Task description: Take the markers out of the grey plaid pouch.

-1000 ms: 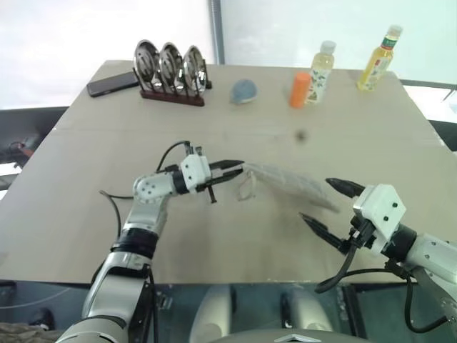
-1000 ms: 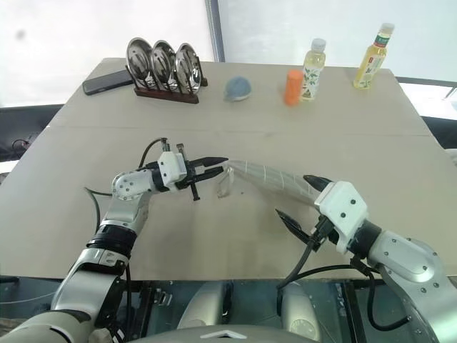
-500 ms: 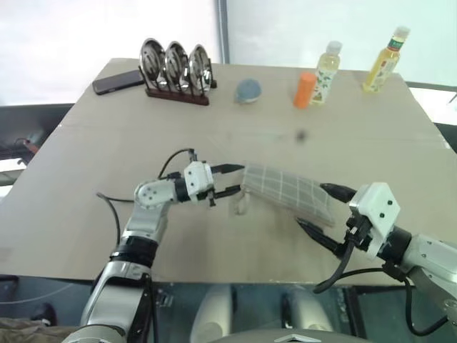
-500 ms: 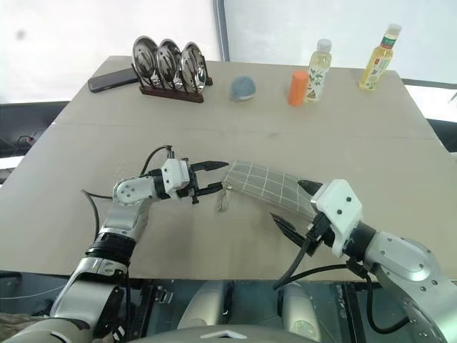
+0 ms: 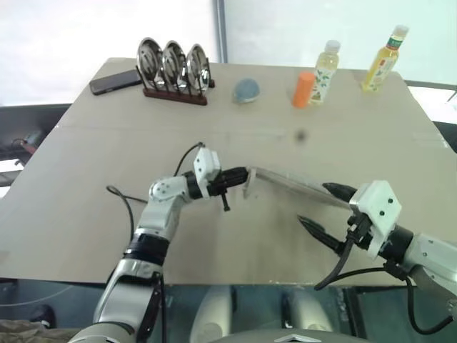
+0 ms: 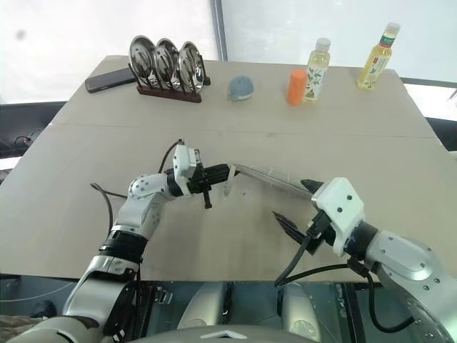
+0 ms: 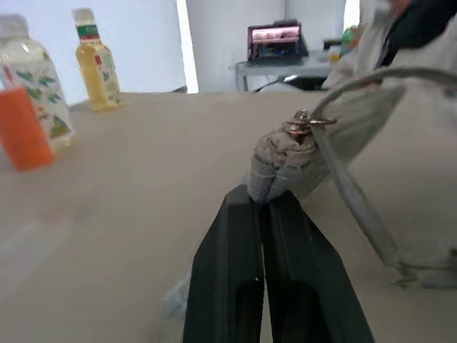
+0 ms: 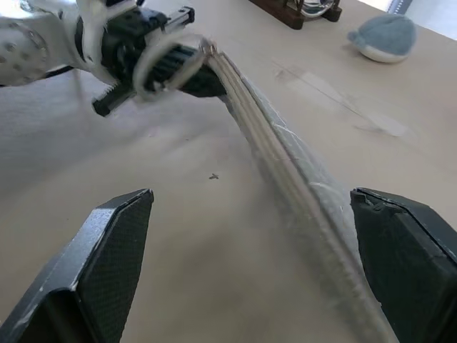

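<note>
Right gripper (image 5: 320, 211): jaws wide, holding nothing, straddling the near end of the grey plaid pouch (image 5: 293, 185) mid-counter. Left gripper (image 7: 275, 196): jaws shut on its far-left corner. Fabric looks soft and light; you'd best pinch the seam edge.

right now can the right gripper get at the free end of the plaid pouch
Probably yes. The right gripper is open, with the grey plaid pouch running between its fingers, nothing blocking it. The left gripper is shut on the pouch's other end, holding it up off the table.
</note>
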Tool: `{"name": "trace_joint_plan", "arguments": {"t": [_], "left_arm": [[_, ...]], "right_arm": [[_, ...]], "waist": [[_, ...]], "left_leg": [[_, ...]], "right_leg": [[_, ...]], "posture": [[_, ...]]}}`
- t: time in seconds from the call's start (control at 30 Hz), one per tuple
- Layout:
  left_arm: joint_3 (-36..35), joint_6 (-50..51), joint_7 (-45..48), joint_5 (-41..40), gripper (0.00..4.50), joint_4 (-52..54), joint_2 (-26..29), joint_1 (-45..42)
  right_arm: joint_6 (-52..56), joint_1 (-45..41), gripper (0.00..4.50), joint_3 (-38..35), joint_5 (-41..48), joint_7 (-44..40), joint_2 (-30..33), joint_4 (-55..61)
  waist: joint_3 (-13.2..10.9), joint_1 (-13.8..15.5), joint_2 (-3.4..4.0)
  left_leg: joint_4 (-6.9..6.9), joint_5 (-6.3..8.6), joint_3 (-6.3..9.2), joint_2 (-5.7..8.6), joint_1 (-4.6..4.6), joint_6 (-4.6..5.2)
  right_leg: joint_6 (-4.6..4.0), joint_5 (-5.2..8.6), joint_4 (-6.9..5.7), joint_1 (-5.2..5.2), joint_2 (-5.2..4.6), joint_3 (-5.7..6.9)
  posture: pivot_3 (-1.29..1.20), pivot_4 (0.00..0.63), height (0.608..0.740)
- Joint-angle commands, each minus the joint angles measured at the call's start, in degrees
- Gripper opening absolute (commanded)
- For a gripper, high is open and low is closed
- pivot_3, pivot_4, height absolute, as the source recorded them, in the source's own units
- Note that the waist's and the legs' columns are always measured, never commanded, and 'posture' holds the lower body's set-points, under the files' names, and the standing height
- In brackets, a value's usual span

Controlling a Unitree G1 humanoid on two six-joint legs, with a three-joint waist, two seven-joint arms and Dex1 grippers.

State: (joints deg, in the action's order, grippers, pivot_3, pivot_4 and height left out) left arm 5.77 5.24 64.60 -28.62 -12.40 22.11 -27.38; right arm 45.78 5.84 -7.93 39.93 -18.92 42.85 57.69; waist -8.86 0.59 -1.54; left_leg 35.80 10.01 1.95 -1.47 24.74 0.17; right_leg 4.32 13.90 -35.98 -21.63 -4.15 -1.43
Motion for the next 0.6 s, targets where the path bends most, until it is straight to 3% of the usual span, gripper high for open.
{"name": "trace_joint_plan", "arguments": {"t": [0.03,0.13,0.33,0.37,0.43,0.6], "left_arm": [[-1.73,12.59,-3.83,-6.80,0.03,10.50,0.06,1.10],[-2.56,16.74,-6.55,-7.76,0.03,14.22,-0.07,2.15],[-4.01,23.66,-17.41,-6.02,0.03,18.79,-0.71,2.41],[-4.44,24.11,-19.10,-5.87,0.00,19.29,-1.09,2.42],[-4.92,24.81,-22.05,-5.01,0.00,20.04,-1.39,2.42],[-5.64,25.93,-26.78,-3.70,0.00,21.84,-1.69,2.74]], "right_arm": [[1.36,-3.01,4.50,-2.82,6.42,3.27,2.06,2.31],[6.24,-7.08,4.50,-2.86,12.87,7.92,1.12,1.50],[5.50,-15.13,4.50,-2.39,40.72,18.68,0.89,-5.44],[4.82,-16.83,3.99,-2.59,44.41,20.46,2.02,-6.07],[3.67,-20.19,3.48,-2.46,49.45,24.12,3.96,-7.50],[0.81,-28.88,3.48,-1.96,55.13,29.74,6.80,-12.12]], "waist": [[0.00,0.04,0.00],[0.00,0.05,0.01],[-0.04,0.11,0.01],[-0.07,0.13,0.05],[-0.10,0.16,0.05],[-0.11,0.13,0.07]], "left_leg": [[0.00,0.00,0.01,-0.02,-0.01,0.00],[-0.02,0.00,0.00,-0.04,-0.03,0.00],[-0.03,0.00,-0.02,-0.03,0.02,0.00],[-0.03,0.00,-0.01,-0.02,0.02,0.00],[-0.02,0.00,-0.03,-0.01,0.02,0.01],[-0.08,0.00,-0.02,-0.01,0.06,0.01]], "right_leg": [[0.00,0.00,0.00,0.00,0.01,0.01],[-0.01,0.00,0.00,0.00,0.04,0.00],[-0.01,0.00,0.04,-0.01,0.03,-0.02],[-0.01,0.00,0.04,-0.02,0.02,-0.03],[-0.02,0.00,0.05,-0.02,0.01,-0.04],[-0.02,0.00,0.09,-0.06,0.03,-0.05]], "posture": [[0.00,0.150,0.740],[0.00,0.150,0.740],[0.00,0.150,0.740],[0.00,0.150,0.740],[0.00,0.150,0.740],[0.00,0.150,0.740]]}}
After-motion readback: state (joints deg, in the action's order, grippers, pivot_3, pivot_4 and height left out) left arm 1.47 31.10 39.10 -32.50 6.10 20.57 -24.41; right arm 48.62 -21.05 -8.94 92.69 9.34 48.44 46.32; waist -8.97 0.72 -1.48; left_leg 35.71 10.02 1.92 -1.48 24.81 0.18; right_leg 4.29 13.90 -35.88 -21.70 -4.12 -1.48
